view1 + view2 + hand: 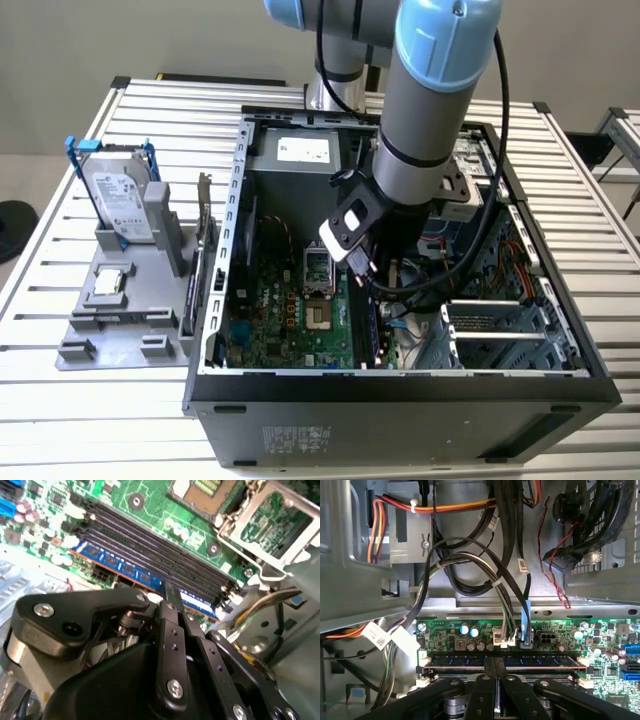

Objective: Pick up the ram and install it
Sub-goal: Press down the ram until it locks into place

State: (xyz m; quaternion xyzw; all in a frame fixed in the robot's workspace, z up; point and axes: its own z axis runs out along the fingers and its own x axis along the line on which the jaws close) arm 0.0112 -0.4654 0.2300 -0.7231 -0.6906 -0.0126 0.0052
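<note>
My gripper [172,592] is down inside the case [400,385], its two fingers [167,630] drawn close together and pinching the top edge of the ram [125,570] near the middle of its length. In the first wrist view the same fingers [485,692] meet over the ram [540,661], which stands on edge in the slot nearest the board's edge, running parallel to the empty black slots [150,542] beside it. Whether it is fully seated I cannot tell; the white latch [583,682] at one end sits close against it.

I judge the ram to be light and stiff, a thin board that will not sag but could crack or bend if pushed askew. Its chips and lower contacts are the fragile parts, so the bare top edge at mid-length, where I hold it, is the right place; force there goes straight down into the slot.

Beyond the slots lies the open socket [210,490] on the motherboard [290,310]. Cables [470,555] hang close behind the slot. Outside the case, on the table [60,400], a grey holder [120,320] carries the hard drive [120,200] and the processor [108,283].
</note>
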